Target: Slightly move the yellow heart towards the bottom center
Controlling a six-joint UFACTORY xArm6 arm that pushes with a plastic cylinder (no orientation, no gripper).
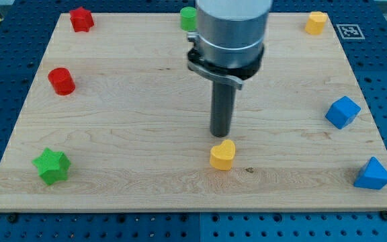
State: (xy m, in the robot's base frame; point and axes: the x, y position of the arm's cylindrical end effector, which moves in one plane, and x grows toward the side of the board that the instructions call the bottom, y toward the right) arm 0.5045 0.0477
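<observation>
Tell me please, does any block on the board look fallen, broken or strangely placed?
Nothing stands out. All blocks sit flat and whole on the wooden board. The yellow heart lies near the bottom centre, with my tip just above it in the view; I cannot tell if they touch.

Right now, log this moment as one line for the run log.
my tip: just above yellow heart, view's top side | heart: board's bottom center | contact: cannot tell | push: toward view's bottom

My tip (220, 135) rests on the wooden board (140, 121) just at 12 o'clock of the yellow heart (222, 155), nearly touching it. The green star (51, 166) sits far off at the heart's 9 o'clock, the blue triangular block (372, 175) at its 3 o'clock.
</observation>
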